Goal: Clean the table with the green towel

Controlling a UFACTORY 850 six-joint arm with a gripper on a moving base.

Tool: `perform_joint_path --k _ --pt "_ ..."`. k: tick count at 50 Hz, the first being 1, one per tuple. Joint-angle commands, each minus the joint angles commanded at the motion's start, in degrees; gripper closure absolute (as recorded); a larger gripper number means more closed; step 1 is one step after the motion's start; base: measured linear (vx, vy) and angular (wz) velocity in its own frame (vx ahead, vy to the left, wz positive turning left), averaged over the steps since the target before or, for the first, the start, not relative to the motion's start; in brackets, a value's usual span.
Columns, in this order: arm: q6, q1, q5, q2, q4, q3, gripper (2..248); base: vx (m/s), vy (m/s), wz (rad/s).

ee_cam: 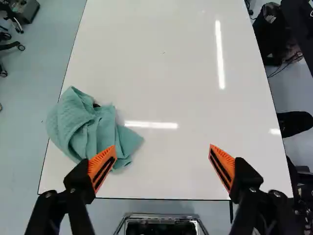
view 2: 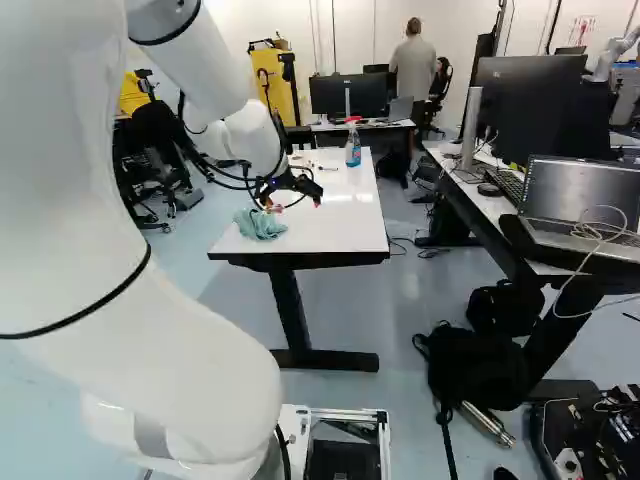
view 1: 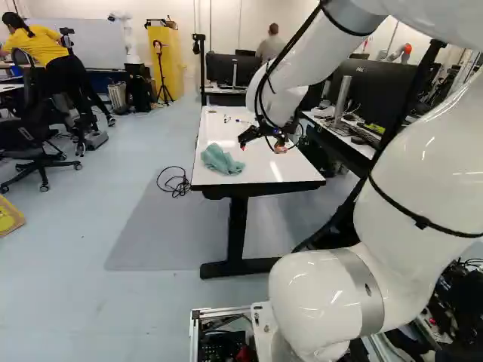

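Observation:
Over the white table (view 1: 260, 172), my gripper (view 1: 262, 145) hangs above the surface with its fingers spread wide. The green towel (view 1: 221, 159) lies in a crumpled heap at the table's near left corner. From the wrist, the gripper (ee_cam: 163, 148) is open, with mostly bare tabletop (ee_cam: 171, 73) visible between its orange fingertips. One finger overlaps the edge of the towel (ee_cam: 90, 127) in that view; whether they touch, I cannot tell. Most of the towel is beside and ahead of that finger. A small dark spot shows at the towel's folds.
A spray bottle (view 2: 353, 143) stands on the table's far part, near small items (view 2: 328, 167). Right of the table is a desk with monitors and a laptop (view 2: 590, 200). A black bag (view 2: 470, 370) and a cable (view 1: 175, 182) lie on the floor. Another robot (view 1: 127, 38) stands far back.

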Motion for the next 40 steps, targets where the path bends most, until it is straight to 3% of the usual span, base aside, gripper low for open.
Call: perform_joint_path --k 40 --pt "0.0 -0.13 22.15 4.91 0.0 14.41 3 0.0 0.0 0.0"
